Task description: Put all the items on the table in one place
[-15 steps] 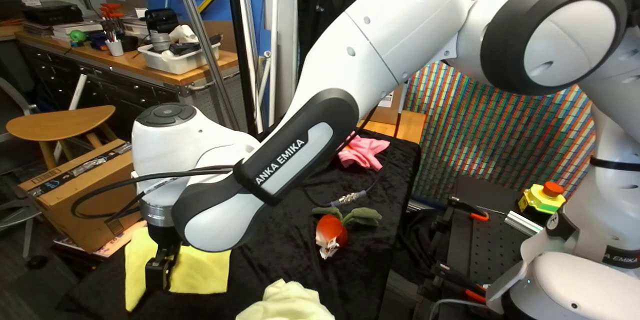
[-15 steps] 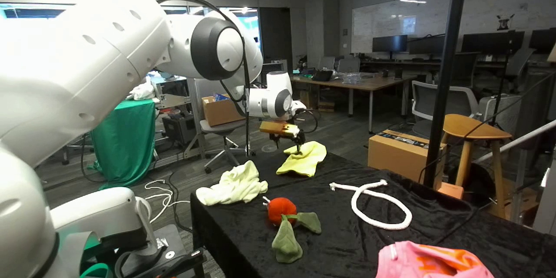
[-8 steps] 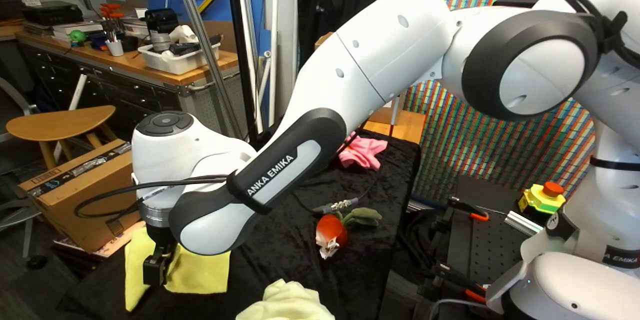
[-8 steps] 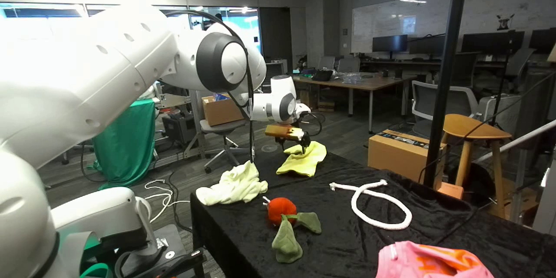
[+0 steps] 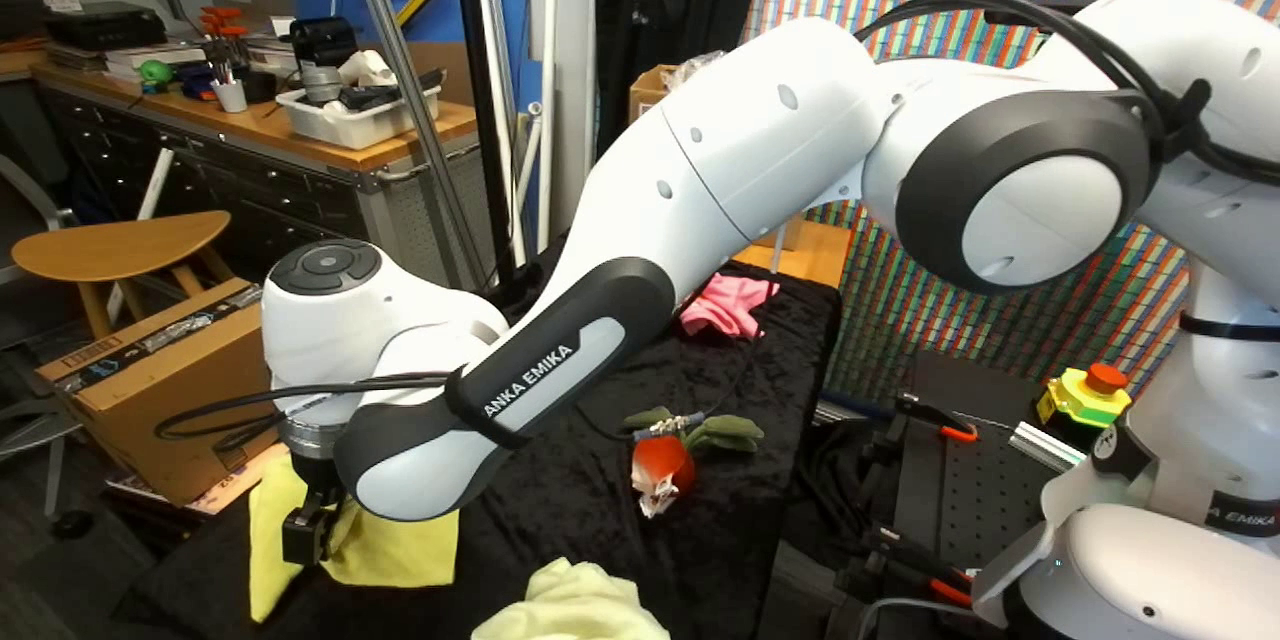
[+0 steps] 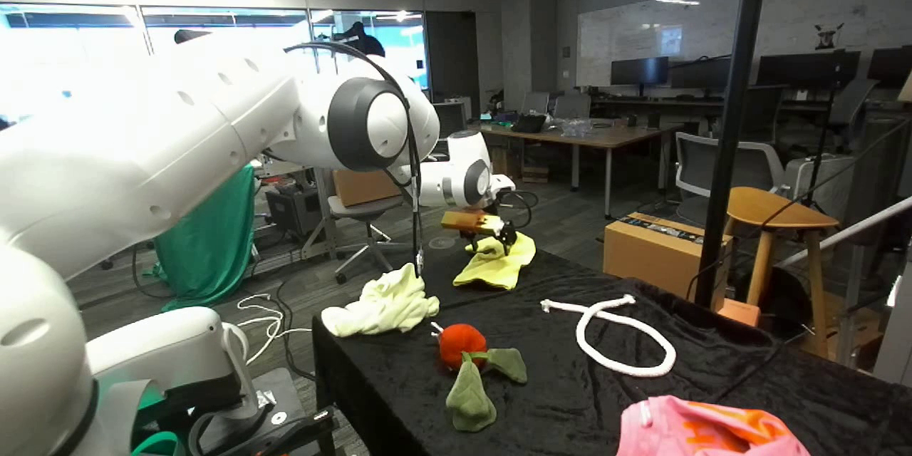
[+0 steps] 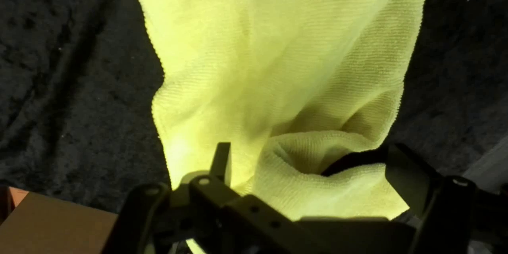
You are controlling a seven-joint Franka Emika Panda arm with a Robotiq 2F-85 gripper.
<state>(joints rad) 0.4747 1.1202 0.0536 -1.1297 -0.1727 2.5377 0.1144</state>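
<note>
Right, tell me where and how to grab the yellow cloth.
Take the raised fold of the yellow cloth, coming straight down from above and pinching it from both sides. There the cloth curls up around a dark opening, while most of the rest lies flatter on the black-draped table and would likely offer less to pinch. In the wrist view, the open gripper spans that fold.

Five soft items lie apart on the black-draped table (image 6: 563, 399). Yellow ribbed cloth (image 7: 254, 67): mostly spread, one end curled into a fold, near table edge. Pale cream cloth (image 6: 385, 305): crumpled heap, also by an edge. Red-orange plush toy (image 6: 462, 348): round body, green leaves splayed, near the cream heap. White rope (image 6: 645, 372): single loop, ends crossing. Pink cloth (image 6: 702, 431): orange patch, bunched up, well apart from the yellow.
</note>
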